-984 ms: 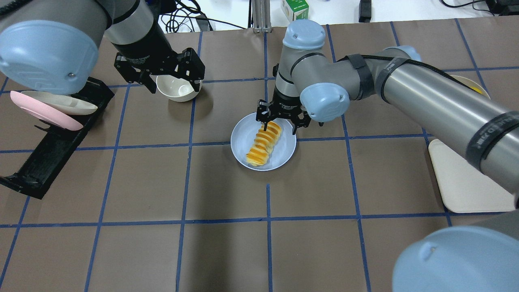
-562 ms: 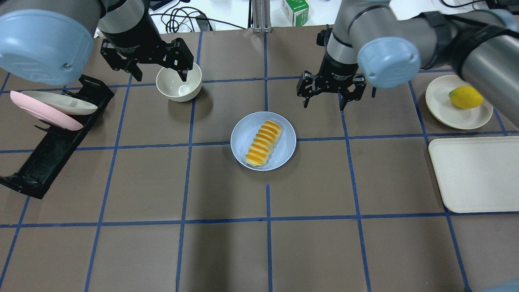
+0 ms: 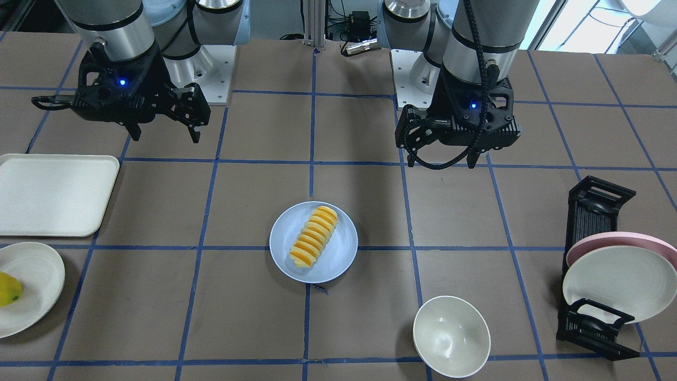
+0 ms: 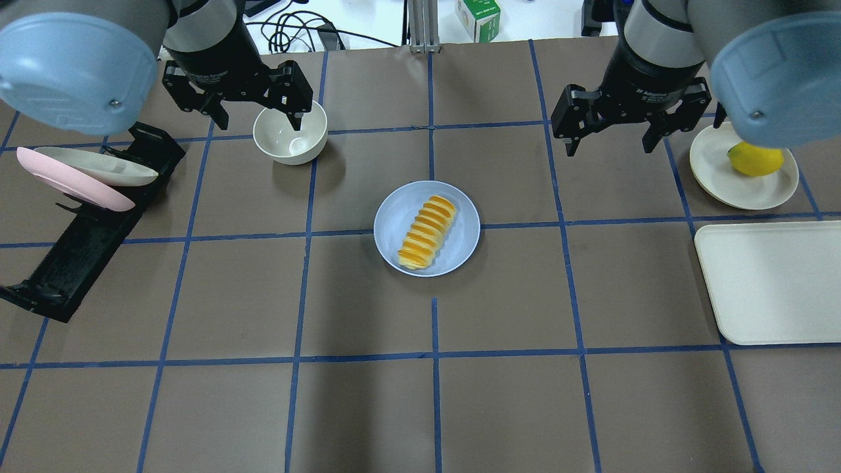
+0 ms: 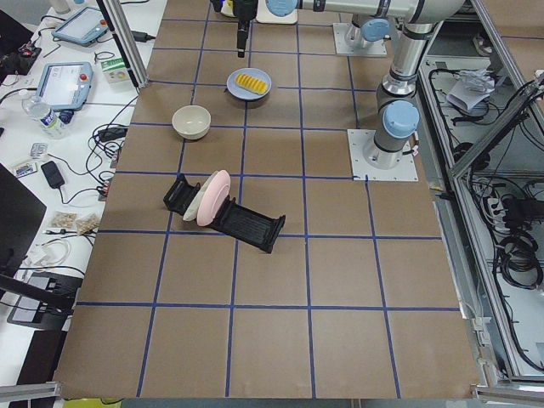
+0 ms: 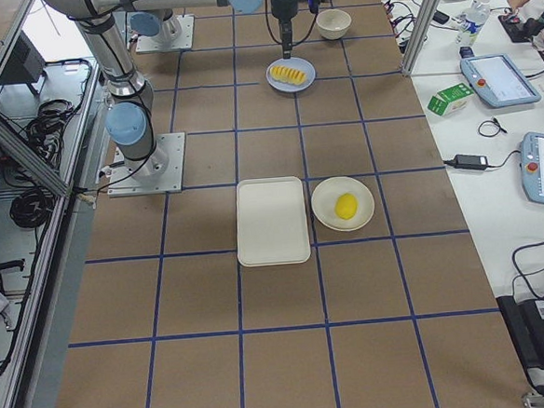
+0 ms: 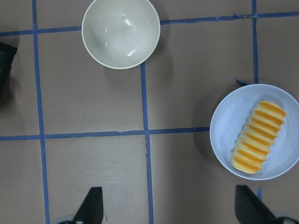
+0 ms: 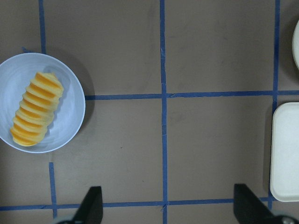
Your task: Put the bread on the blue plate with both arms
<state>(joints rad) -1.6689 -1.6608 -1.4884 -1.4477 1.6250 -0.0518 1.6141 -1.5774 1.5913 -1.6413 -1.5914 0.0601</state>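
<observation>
Bread (image 4: 427,232) diagonal on blue plate (image 4: 393,220); white lettering (image 4: 659,94) on right arm (image 4: 660,46) illegible.

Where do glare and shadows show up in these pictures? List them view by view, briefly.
Left wrist view: white glare spots inside the bowl, otherwise sharp. Overhead view: even light; soft shadows fall to the right of the bowl and along the lower right rim of the blue plate. Right wrist view: a soft shadow lies beside the blue plate, on its right in the picture.
</observation>
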